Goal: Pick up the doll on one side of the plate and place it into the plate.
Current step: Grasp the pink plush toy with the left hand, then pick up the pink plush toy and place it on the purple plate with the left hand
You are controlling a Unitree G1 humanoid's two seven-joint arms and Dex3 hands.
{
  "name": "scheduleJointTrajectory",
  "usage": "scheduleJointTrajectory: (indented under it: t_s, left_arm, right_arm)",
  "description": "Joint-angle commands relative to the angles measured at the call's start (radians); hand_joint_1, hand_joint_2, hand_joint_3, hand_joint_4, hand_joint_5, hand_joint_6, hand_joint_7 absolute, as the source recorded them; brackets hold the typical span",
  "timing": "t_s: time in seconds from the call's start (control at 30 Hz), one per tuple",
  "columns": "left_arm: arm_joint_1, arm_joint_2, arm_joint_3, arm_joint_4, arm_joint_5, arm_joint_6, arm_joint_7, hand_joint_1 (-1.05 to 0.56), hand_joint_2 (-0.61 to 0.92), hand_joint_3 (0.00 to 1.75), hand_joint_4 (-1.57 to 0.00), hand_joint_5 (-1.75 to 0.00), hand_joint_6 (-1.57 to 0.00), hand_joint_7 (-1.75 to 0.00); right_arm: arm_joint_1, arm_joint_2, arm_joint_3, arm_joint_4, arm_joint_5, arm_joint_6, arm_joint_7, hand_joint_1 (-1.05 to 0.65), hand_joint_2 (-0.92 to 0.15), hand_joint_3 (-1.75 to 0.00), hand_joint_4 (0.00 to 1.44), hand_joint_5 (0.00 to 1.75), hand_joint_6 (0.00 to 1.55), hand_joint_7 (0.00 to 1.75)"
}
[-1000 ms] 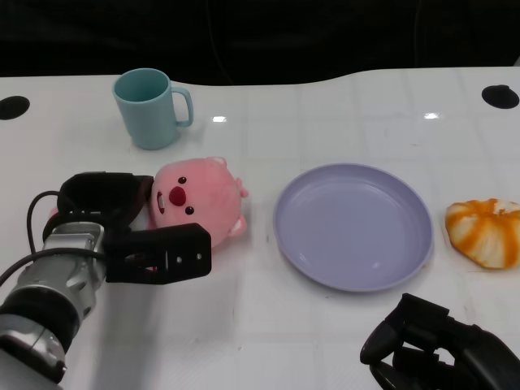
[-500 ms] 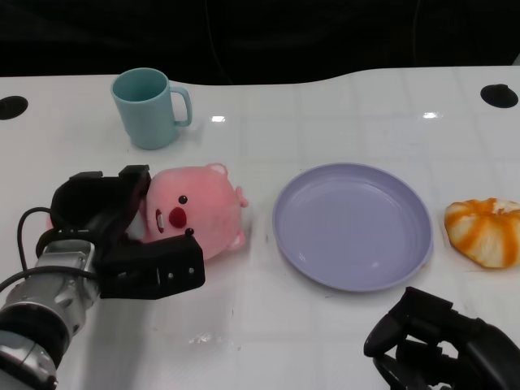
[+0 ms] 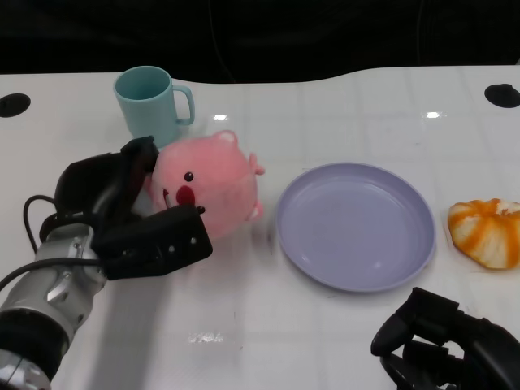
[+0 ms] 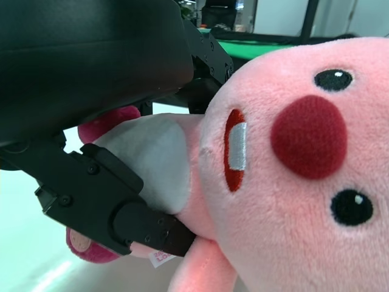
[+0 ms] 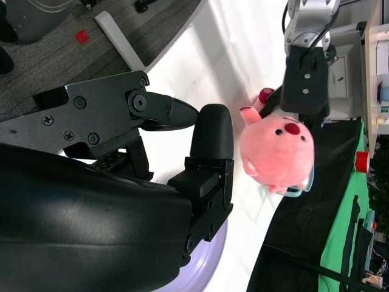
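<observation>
left hand (image 3: 122, 219) grips pink doll (image 3: 207, 187), at 9 o'clock of purple plate (image 3: 354, 225) | teal mug (image 3: 150, 104) at doll's 11, just behind | orange toy (image 3: 487, 231) at plate's 3 | right hand (image 3: 447, 345) curled, holding nothing, at plate's 5

Only "LO" can be read; the rest of the small tag (image 4: 159, 258) on the doll (image 4: 285, 176) is too blurred.

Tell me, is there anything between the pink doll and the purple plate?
No. In the head view, only bare white table lies between the pink doll, held by the left robot hand, and the purple plate.
</observation>
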Motion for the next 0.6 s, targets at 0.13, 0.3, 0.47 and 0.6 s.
scheduleJointTrajectory:
  t_s: [0.13, 0.3, 0.47, 0.6]
  left_arm:
    - [0.038, 0.011, 0.046, -0.204, -0.034, 0.058, -0.092, -0.2, 0.59, 0.89, -0.91, -1.75, -0.69, -1.75]
    - [0.026, -0.033, 0.041, -0.294, -0.028, 0.103, -0.131, -0.17, 0.51, 1.08, -0.93, -1.75, -0.72, -1.75]
    - [-0.034, -0.095, 0.003, -0.294, -0.001, 0.109, -0.155, -0.19, 0.4, 1.22, -0.95, -1.75, -0.74, -1.75]
    - [-0.086, -0.15, -0.028, -0.274, 0.016, 0.121, -0.176, -0.21, 0.45, 1.12, -0.95, -1.75, -0.75, -1.72]
  right_arm:
    - [0.002, -0.009, -0.006, 0.002, 0.006, -0.009, 0.001, -0.31, -0.92, -0.48, 0.68, 1.75, 0.48, 1.64]
    - [0.0, -0.01, -0.009, 0.01, 0.0, -0.019, -0.002, -0.32, -0.92, -0.48, 0.68, 1.75, 0.49, 1.65]
    - [0.005, -0.012, -0.013, -0.009, 0.003, -0.004, -0.003, -0.31, -0.92, -0.48, 0.68, 1.75, 0.48, 1.65]
    - [0.014, -0.014, -0.004, -0.018, -0.007, -0.01, -0.004, -0.32, -0.92, -0.48, 0.68, 1.75, 0.48, 1.66]
